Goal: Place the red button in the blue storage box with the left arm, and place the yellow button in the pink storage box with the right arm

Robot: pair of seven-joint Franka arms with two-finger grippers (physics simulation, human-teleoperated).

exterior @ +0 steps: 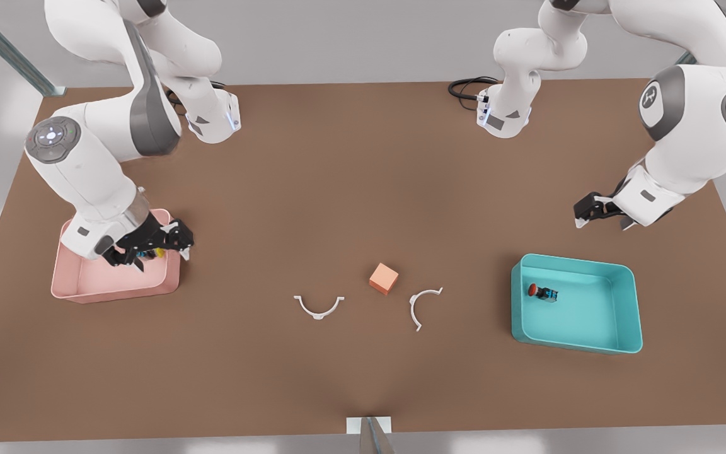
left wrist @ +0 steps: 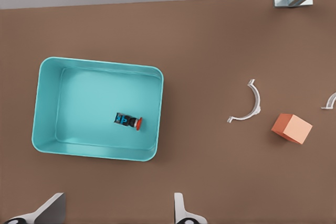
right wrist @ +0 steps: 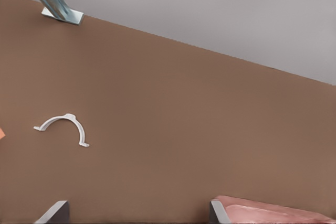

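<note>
The red button (exterior: 542, 292) is lying on its side inside the blue storage box (exterior: 628, 309), near the box's wall on the front view's left, with bare teal floor lying open all around it. In the left wrist view the button (left wrist: 128, 121) is seen clear of every wall of that box (left wrist: 47, 98). The left gripper (exterior: 597, 215) is being held in the air behind the blue storage box, apart from its rim; its fingers (left wrist: 181, 211) are spread wide and nothing is being held between them.

The right gripper (exterior: 156, 250) is being held over the pink storage box (exterior: 86, 284), close to that box's wall on the front view's right. The yellow button (exterior: 157, 253) is partly seen at the fingertips; whether the jaws are closed on it cannot be told. In the right wrist view one corner of the pink box (right wrist: 273, 211) is showing.

Between the two boxes, an orange cube (exterior: 384, 278) is lying on the brown table (exterior: 363, 176), flanked by two white curved clips (exterior: 319, 307) (exterior: 423, 307), each apart from the cube. Wide bare tabletop is being left open behind the cube.
</note>
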